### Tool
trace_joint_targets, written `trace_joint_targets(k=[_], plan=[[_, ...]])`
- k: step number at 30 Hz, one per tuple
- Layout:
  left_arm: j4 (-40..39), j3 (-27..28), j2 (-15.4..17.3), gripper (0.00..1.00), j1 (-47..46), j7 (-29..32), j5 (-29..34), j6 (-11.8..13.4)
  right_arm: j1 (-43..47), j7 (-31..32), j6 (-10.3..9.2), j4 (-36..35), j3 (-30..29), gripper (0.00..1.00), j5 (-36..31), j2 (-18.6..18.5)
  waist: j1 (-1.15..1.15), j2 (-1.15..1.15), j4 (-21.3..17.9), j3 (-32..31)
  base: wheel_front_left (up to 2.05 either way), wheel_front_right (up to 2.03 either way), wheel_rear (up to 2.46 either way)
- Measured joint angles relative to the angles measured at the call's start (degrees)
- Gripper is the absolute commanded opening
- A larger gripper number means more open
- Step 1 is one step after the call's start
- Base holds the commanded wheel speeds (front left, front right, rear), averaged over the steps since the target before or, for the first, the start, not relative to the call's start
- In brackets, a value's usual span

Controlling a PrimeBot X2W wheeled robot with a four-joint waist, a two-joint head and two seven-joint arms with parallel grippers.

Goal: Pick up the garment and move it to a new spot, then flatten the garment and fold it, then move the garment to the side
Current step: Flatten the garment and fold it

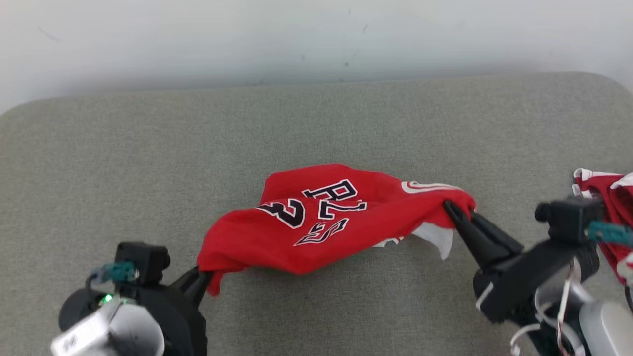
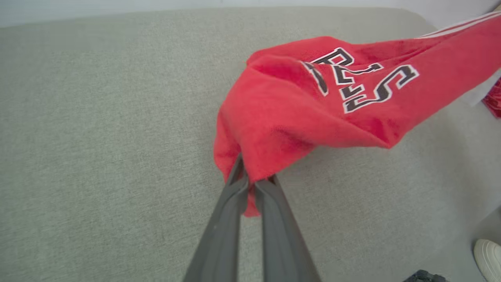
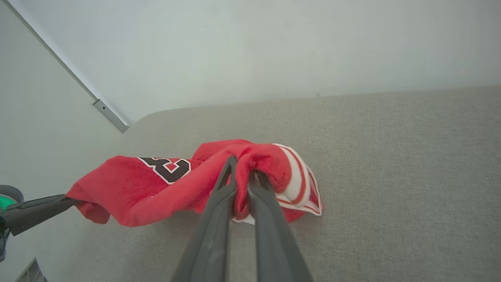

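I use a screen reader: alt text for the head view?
A red jersey with black lettering is held over a grey fabric surface, the left gripper pinching its left end and the right gripper its right end. More red cloth lies at right.

we've got a red garment [image 1: 277,242] in soft cloth, matt and a bit fuzzy, almost fleecy in the left wrist view. the black and white lettering on it looks like a flatter, smoother print, and the trim at one end is red and white striped cloth. the table [image 1: 148,148] is covered in grey woven fabric, a coarse weave with zero shine. the left claw [image 2: 254,170] and right claw [image 3: 244,166] look like dark matt plastic or rubber to us, smooth-sided. the wall [image 1: 316,39] is smooth matt white, with a thin strip [image 3: 111,115] on it that looks like dull metal.
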Motion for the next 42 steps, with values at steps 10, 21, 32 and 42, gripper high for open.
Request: trace_joint_targets(k=[10, 21, 32, 42], plan=[[16.5, -4.3, 1.5, 0.41, -19.2, 10.3, 2.7, -6.0, -19.5, 3.1, -1.76, 16.0, -0.5, 0.00, 0.3, 1.2, 0.01, 0.00, -0.7, 4.1, 0.00, 0.00, 0.00], [25.9, -6.9, -1.8, 1.00, -29.4, 6.7, 6.4, -9.0, -26.6, -1.2, -3.09, 26.3, -0.7, 1.00, -1.5, 3.6, 0.02, 0.01, -1.3, 8.2, 0.00, 0.00, 0.00], [25.4, -2.2, -3.7, 1.00, -23.5, -8.1, 7.7, -2.7, -18.1, -11.4, -3.36, 23.7, -0.9, 1.00, -6.9, 2.8, 0.00, 0.01, 0.3, 5.1, 0.00, 0.00, 0.00], [18.5, 5.7, -7.1, 1.00, -11.7, -22.3, 7.6, 2.2, -7.5, -22.9, -7.83, 18.1, -2.6, 1.00, -11.1, 5.2, -0.01, 0.00, 0.9, 0.6, 0.00, 0.00, 0.00]])
